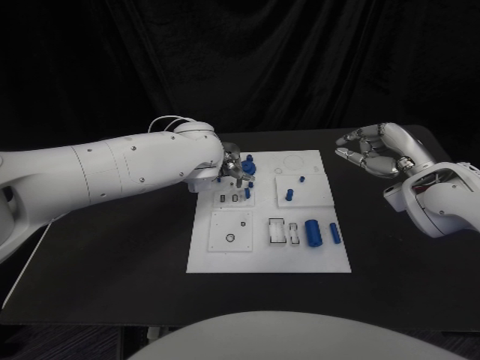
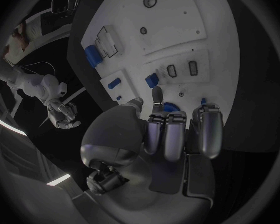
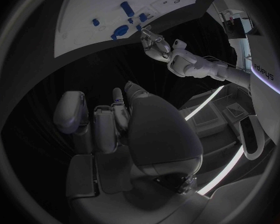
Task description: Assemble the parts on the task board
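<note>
Here the left hand (image 1: 232, 169) hovers low over the white board's (image 1: 224, 259) far left corner, fingers curled, whether holding anything I cannot tell. Blue parts (image 1: 315, 234) lie in the board's recesses. The right hand (image 1: 379, 150) hangs curled, holding nothing, beside the board.

The left hand (image 1: 232, 169) crowds the task board (image 1: 268, 259)'s far left corner; its near half lies open.

We see a matt black tabletop (image 1: 110, 255) carrying the smooth, matt white task board (image 1: 264, 259), which looks like plastic. The blue parts (image 1: 313, 234) on it look like smooth plastic with a slight sheen. Both arms have glossy white shells; the left hand (image 2: 171, 129) and right hand (image 1: 379, 150) look like polished silver metal. Dark cloth hangs beyond the far edge.
</note>
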